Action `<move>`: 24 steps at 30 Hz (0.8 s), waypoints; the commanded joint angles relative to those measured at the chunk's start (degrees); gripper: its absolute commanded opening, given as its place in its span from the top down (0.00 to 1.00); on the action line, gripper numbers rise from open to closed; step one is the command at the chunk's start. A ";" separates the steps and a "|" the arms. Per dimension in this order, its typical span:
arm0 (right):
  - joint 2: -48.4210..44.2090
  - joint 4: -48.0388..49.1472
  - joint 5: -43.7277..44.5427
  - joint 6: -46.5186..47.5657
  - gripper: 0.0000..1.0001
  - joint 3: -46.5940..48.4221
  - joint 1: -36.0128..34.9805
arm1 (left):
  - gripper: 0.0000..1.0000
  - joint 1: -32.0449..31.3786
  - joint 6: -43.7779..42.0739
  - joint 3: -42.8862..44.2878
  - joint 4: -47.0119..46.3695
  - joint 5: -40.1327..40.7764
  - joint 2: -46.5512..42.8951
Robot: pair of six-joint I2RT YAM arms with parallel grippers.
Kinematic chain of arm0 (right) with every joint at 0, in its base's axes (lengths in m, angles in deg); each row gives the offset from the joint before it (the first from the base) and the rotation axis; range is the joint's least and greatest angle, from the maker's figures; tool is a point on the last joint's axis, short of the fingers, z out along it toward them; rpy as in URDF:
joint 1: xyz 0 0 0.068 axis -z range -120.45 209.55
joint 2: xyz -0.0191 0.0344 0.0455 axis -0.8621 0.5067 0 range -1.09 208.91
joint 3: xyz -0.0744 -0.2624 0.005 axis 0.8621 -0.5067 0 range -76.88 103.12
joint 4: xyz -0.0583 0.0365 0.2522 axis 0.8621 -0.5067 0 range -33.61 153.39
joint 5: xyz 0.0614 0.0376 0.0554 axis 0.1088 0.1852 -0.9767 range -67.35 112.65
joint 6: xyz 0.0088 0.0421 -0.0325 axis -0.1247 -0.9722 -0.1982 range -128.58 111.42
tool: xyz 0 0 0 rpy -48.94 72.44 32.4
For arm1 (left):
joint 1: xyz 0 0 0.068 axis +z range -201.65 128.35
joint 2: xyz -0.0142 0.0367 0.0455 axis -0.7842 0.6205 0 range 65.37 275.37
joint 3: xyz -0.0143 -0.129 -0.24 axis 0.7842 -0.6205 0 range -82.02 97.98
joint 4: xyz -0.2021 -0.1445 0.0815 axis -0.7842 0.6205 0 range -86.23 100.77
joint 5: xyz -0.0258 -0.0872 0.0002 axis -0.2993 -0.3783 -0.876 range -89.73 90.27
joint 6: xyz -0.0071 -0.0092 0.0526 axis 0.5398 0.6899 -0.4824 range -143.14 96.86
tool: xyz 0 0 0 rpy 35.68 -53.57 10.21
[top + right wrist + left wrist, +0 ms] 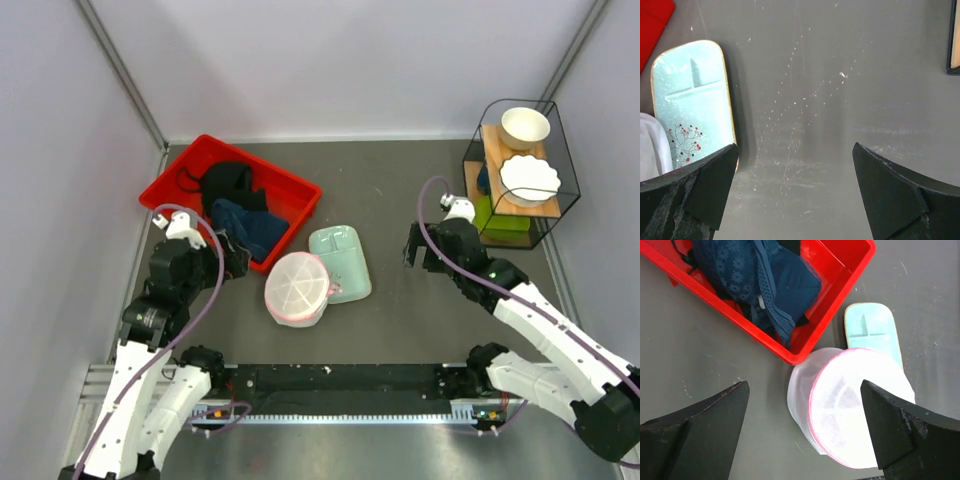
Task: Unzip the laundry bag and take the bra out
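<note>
The left gripper (804, 387) and right gripper (795, 146) gape wide, empty. Only the right wrist view shows berries printed on the tray (690, 100).

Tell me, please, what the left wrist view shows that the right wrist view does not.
Left wrist only: the dark blue cloth inside the red bin, and the round pink-trimmed face of the laundry bag. Right wrist only: the flower print on the mint tray and a black-framed rack edge. Shared: tray, a bit of bag and bin, grey table.
</note>
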 commanded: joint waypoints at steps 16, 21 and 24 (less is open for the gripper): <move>4.39 6.91 -15.65 1.51 0.01 1.95 -0.99 | 0.03 -31.59 29.38 -3.23 5.43 13.19 12.07; 4.22 7.35 -16.18 1.60 0.01 1.25 -1.00 | 0.03 -42.23 41.79 -3.59 3.07 17.42 14.53; 4.22 7.53 -16.61 1.77 0.01 0.72 -1.08 | 0.04 -45.14 47.07 -4.11 2.71 18.29 16.03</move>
